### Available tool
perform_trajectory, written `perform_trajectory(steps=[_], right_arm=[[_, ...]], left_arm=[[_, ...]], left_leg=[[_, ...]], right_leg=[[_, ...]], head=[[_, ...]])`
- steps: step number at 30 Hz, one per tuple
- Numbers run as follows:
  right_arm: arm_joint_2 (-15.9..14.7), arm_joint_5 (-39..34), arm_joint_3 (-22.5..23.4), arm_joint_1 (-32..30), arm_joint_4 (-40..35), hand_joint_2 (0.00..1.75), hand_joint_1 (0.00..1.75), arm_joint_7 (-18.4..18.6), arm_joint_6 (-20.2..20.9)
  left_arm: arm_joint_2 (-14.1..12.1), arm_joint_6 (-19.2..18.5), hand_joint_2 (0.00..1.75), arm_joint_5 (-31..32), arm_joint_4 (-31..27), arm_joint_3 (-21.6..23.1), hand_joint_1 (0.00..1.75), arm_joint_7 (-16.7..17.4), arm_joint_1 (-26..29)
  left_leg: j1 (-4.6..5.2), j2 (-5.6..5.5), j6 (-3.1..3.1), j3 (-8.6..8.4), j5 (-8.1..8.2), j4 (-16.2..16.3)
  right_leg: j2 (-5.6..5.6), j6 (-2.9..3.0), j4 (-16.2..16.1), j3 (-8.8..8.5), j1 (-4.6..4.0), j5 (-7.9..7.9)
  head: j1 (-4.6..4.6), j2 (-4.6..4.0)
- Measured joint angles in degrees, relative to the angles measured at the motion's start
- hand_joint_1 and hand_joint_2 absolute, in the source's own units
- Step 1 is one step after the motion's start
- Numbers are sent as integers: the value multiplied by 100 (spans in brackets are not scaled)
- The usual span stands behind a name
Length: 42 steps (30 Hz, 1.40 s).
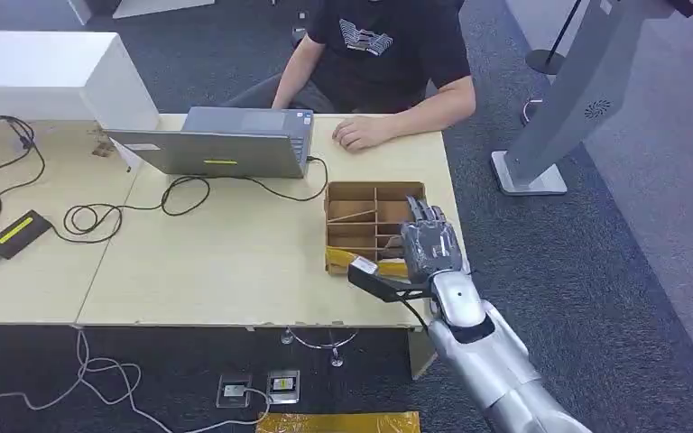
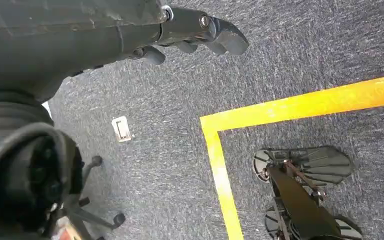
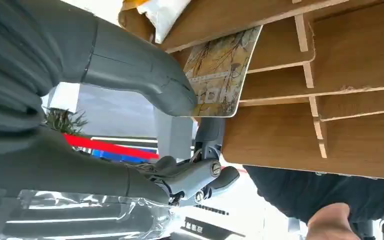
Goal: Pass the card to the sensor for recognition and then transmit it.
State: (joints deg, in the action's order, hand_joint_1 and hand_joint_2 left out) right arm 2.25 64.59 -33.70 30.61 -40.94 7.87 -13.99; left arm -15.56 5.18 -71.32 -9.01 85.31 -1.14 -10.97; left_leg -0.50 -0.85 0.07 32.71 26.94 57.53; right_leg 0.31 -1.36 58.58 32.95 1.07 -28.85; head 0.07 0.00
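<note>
A card (image 3: 220,75) with a yellow and brown print stands in a slot of the cardboard divider box (image 1: 352,192) at the table's right end. My right hand (image 1: 431,245) hangs over the box's near right corner. Its thumb (image 3: 150,75) presses on one face of the card's edge and a dark finger (image 3: 211,135) reaches up behind it, so the card is pinched while still in the slot. A laptop's power adapter, a flat black device with a yellow-green label, lies far left on the table. My left hand (image 2: 200,35) hangs above the carpet, holding nothing, fingers loosely apart.
A person sits at the table's far side behind a grey laptop (image 1: 221,144), one hand (image 1: 361,133) resting near the box. Black cables (image 1: 180,194) loop across the table's middle and left. A white box (image 1: 45,72) stands at the back left, a grey stand (image 1: 550,135) on the right.
</note>
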Motion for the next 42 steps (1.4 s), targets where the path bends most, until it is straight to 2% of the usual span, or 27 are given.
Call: perform_trajectory(steps=[14,17,20,24,25,26,28,42], right_arm=[[20,-72,35,-179,2,175,175,-57,-214],[48,-63,35,-184,9,175,164,-79,-295],[103,-66,35,-181,99,175,168,-118,-413],[184,-85,35,-162,295,175,162,-166,-540],[195,-90,35,-159,315,175,168,-168,-566],[208,-94,35,-157,339,175,159,-181,-579],[219,-98,35,-153,358,175,157,-201,-599],[306,-136,35,-119,536,175,154,-260,-699]], left_arm=[[7,0,0,4,0,98,0,-37,-1],[9,2,0,0,0,98,0,-44,-1],[11,2,0,-9,0,101,0,-55,-1],[15,2,0,-26,0,105,0,-61,-2],[18,2,0,-28,0,105,0,-63,-1],[20,2,0,-28,0,105,0,-66,-1],[24,2,0,-28,0,105,0,-70,-2],[31,2,0,-28,0,109,0,-109,-2]], left_leg=[[0,3,0,-1,0,0],[-1,3,-1,-1,1,-1],[-2,4,-1,-1,1,-1],[-3,5,-3,-1,2,-1],[-3,5,-3,-1,2,-1],[-3,5,-3,-2,2,-1],[-3,5,-3,-2,2,-1],[-5,5,-3,-2,2,-1]], right_leg=[[9,0,0,0,0,0],[9,0,0,0,0,0],[9,0,0,-1,-1,0],[11,0,0,0,-2,0],[11,0,0,0,-2,0],[11,0,0,0,-2,0],[11,0,0,-1,-2,0],[11,0,0,-1,-3,0]], head=[[0,0],[0,0],[2,0],[0,0],[2,0],[0,0],[0,0],[2,0]])
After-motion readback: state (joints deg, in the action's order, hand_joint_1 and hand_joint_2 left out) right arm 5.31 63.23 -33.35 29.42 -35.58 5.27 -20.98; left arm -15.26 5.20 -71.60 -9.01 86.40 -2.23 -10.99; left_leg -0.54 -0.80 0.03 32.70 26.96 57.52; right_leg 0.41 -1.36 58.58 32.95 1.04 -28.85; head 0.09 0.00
